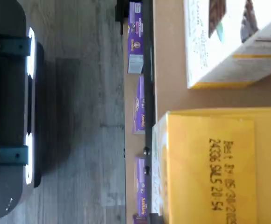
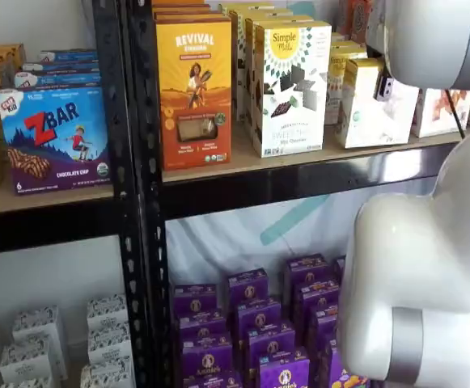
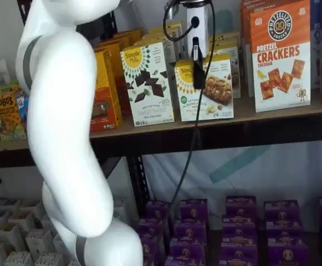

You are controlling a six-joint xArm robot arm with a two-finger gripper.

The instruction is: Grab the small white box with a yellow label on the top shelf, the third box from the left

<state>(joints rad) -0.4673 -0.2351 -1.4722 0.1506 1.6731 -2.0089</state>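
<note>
The small white box (image 3: pixel 206 91), a short carton with a yellow round label, stands on the top shelf (image 3: pixel 271 117) in both shelf views; it also shows to the right of the taller box (image 2: pixel 374 103). In the wrist view its yellow top (image 1: pixel 219 168) with a printed date lies directly under the camera. My gripper (image 3: pixel 197 84) hangs from above right in front of the box's left part, a cable beside it. Only a single black finger shows side-on, so I cannot tell if it is open or shut. The box stands upright on the board.
A taller white Simple Mills box (image 3: pixel 147 83) stands just left of the small one, an orange Revival box (image 2: pixel 192 81) further left. A Pretzel Crackers box (image 3: pixel 280 55) stands to the right. Purple boxes (image 2: pixel 251 323) fill the lower shelf. My white arm (image 3: pixel 66 138) covers the left side.
</note>
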